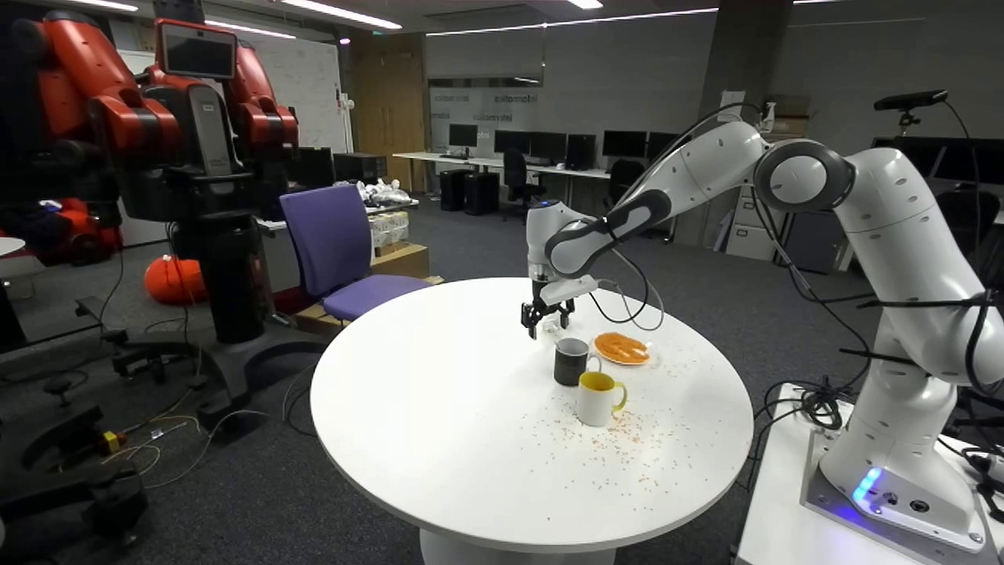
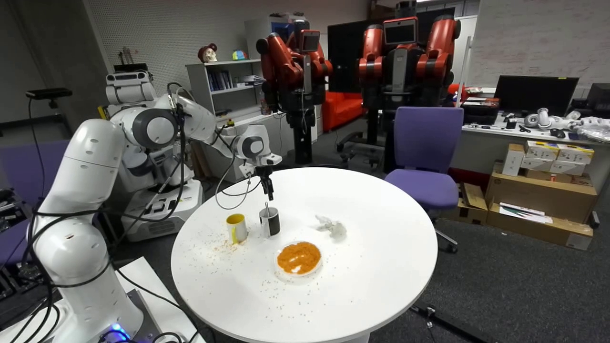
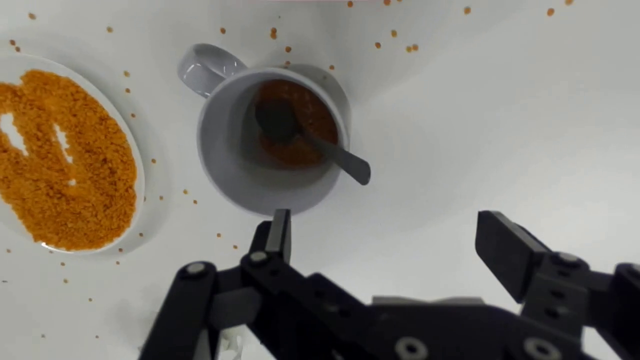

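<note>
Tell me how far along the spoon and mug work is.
Done, apparently: the spoon leans inside the dark mug, which already holds some orange grains; more lie on the plate. In hand: nothing; the gripper hovers open above the table, near that mug. Left, probably: closing on the spoon's handle, which sticks up out of the mug, untouched.

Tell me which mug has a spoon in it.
The dark mug, the one nearer the hand: a spoon leans in it, poking out at the top. No spoon shows in the white mug with the yellow inside.
</note>
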### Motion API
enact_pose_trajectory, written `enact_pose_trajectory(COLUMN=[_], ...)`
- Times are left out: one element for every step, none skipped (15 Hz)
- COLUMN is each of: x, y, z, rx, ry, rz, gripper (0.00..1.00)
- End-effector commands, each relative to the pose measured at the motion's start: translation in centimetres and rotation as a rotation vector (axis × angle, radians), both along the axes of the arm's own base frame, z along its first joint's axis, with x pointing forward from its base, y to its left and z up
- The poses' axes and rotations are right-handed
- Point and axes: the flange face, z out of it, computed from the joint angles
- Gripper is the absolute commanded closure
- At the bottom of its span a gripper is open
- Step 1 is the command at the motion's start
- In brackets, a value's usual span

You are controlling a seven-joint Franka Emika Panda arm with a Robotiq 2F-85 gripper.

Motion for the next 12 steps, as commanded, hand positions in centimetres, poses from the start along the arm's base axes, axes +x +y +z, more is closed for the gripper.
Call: enact_pose_trajectory(x=[-0.3, -0.5, -0.6, -0.6, -0.6, -0.5, -0.4, -0.4, -0.3, -0.2, -0.2, -0.1], y=[0.4, 0.4, 0.4, 0.4, 0.3, 0.2, 0.2, 0.0, -0.1, -0.3, -0.3, -0.2], z=[0.1, 0.0, -0.1, -0.1, -0.1, -0.1, -0.1, -0.2, -0.3, -0.5, -0.7, -1.1], rx=[-0.003, -0.013, -0.017, -0.025, -0.032, -0.048, -0.054, -0.062, -0.067, -0.074, -0.084, -0.094], ry=[0.08, 0.098, 0.114, 0.117, 0.118, 0.119, 0.123, 0.126, 0.131, 0.138, 0.146, 0.156], rz=[-0.005, -0.006, -0.008, -0.015, -0.024, -0.032, -0.04, -0.051, -0.068, -0.082, -0.094, -0.1], gripper=[0.0, 0.0, 0.0, 0.0, 0.0, 0.0, 0.0, 0.0, 0.0, 0.0, 0.0, 0.0])
